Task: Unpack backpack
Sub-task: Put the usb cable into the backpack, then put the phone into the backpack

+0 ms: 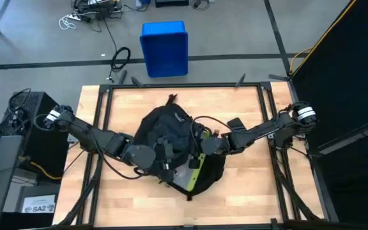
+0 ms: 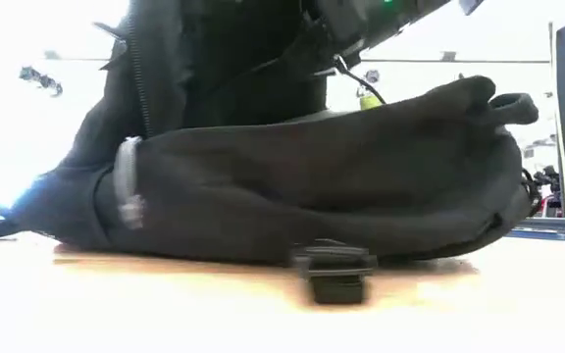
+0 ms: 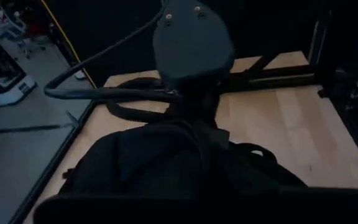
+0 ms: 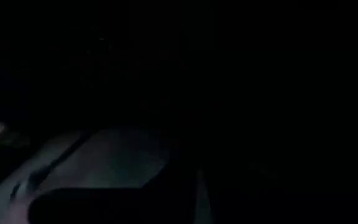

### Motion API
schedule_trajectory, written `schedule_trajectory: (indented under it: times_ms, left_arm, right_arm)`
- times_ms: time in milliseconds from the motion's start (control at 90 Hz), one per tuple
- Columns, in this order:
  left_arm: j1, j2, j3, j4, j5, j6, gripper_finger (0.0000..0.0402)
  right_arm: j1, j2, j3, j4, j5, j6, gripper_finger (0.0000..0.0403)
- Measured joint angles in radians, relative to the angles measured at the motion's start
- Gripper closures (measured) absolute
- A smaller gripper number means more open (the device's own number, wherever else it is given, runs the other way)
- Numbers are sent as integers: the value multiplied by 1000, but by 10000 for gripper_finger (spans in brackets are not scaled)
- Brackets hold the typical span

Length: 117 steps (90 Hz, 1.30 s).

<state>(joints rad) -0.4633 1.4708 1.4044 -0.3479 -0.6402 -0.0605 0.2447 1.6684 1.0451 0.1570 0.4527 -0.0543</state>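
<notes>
The black backpack (image 1: 171, 137) lies flat on the middle of the wooden table (image 1: 248, 185), with its rounded top toward the far edge. Its opening faces near-right and shows a yellow-green lining or item (image 1: 197, 171). In the low view part of the backpack's fabric (image 2: 214, 69) stands raised above the body (image 2: 341, 186), which rests on the tabletop. My left gripper (image 1: 161, 153) is over the backpack's near-left part. My right gripper (image 1: 204, 144) is at the opening; its wrist (image 3: 191, 43) dips toward the bag, and its own view is dark.
A blue bin (image 1: 165, 48) stands on the floor beyond the far edge. A black strap buckle (image 2: 334, 272) lies on the table in front of the backpack. A small black item (image 1: 235, 122) sits by the right arm. Black frame rails (image 1: 101, 128) run along the table's sides.
</notes>
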Motion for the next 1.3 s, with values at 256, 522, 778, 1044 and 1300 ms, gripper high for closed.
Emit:
schedule_trajectory:
  times_ms: [256, 522, 778, 1044, 1300]
  left_arm:
    - [-1, -1, 0, -40, 6, -26, 402]
    - [-2, -2, 0, -73, -2, -49, 402]
    - [-1, 2, -1, -92, -2, -55, 402]
    - [-1, 3, -2, -94, -2, -56, 402]
    - [-1, 4, -2, -96, -2, -60, 402]
  right_arm:
    - [26, 0, 0, -81, -113, 34, 275]
    - [108, -122, -1, -249, -7, 68, 135]
    - [178, -288, 0, -469, 77, 254, 108]
    - [201, -389, 0, -667, 110, 401, 135]
    - [177, -393, -2, -895, 138, 644, 164]
